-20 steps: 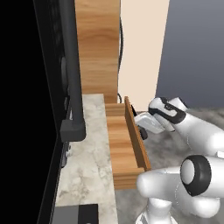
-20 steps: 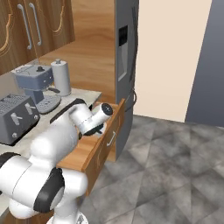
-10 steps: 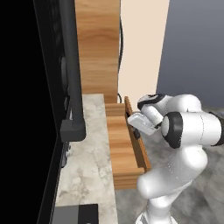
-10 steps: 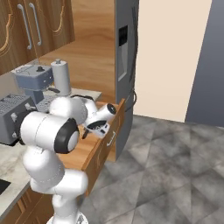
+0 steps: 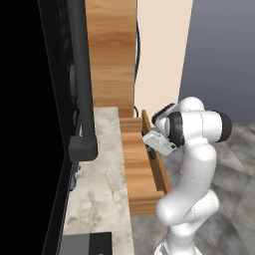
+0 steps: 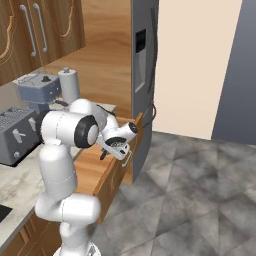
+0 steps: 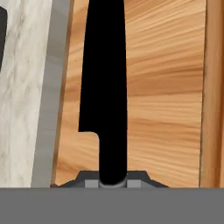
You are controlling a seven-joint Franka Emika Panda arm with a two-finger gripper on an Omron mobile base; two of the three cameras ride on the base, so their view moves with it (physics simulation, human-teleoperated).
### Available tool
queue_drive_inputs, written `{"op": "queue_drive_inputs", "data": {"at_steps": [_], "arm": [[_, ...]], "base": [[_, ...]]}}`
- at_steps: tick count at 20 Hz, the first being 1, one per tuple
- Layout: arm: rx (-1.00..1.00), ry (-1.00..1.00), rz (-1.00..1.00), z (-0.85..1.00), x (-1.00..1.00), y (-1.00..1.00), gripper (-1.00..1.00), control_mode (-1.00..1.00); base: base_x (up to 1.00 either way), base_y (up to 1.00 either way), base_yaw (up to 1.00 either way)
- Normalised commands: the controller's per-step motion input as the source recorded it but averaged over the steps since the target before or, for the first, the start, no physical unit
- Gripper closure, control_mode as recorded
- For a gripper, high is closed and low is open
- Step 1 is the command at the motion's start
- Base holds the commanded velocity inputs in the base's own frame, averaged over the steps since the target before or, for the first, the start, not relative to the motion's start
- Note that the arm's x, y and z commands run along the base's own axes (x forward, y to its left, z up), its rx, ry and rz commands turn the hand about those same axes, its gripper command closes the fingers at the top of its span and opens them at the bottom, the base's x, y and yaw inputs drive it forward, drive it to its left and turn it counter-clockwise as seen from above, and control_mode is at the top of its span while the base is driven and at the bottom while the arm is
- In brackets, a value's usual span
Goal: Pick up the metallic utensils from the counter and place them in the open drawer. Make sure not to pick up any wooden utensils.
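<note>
A slim black knife (image 7: 107,87), one of the metallic utensils, sticks out from my gripper (image 7: 113,181), which is shut on its handle. The blade points along the light wood inside of the open drawer (image 7: 166,109) and hangs just above it. The marble counter (image 7: 22,87) runs along the drawer's left side in the hand view. From the left base view, my gripper (image 5: 152,152) hangs over the drawer (image 5: 137,169), close to its front wall. The right base view has the gripper (image 6: 105,152) above the drawer (image 6: 92,167) beside the metal bar handle.
A toaster (image 6: 15,135), a coffee machine (image 6: 37,92) and a white paper towel roll (image 6: 69,85) stand on the counter behind the drawer. A tall grey fridge (image 6: 145,75) is just past the drawer. A dark appliance door with a long bar handle is on the left.
The arm has straightened up from a low crouch. The gripper, still shut on the knife, has shifted slightly inward over the drawer.
</note>
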Motion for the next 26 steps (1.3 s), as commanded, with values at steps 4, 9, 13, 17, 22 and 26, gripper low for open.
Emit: {"op": "queue_drive_inputs", "data": {"at_steps": [4,9,13,17,22,26], "arm": [[0.00,0.00,0.00,-0.48,0.43,0.00,1.00,-1.00],[0.00,0.00,0.00,-0.45,0.37,0.00,1.00,-1.00],[0.00,0.00,0.00,-0.46,0.26,-0.17,1.00,-1.00],[0.00,0.00,0.00,-0.58,0.13,-0.56,1.00,-1.00],[0.00,0.00,0.00,-0.68,0.09,-0.93,1.00,-1.00],[0.00,0.00,0.01,-0.70,0.15,-1.00,1.00,-1.00]], "base": [[0.00,0.00,0.00],[0.00,0.00,0.00],[0.00,0.00,0.00],[0.00,0.00,0.00],[0.00,0.00,0.00],[0.00,0.00,0.00]]}}
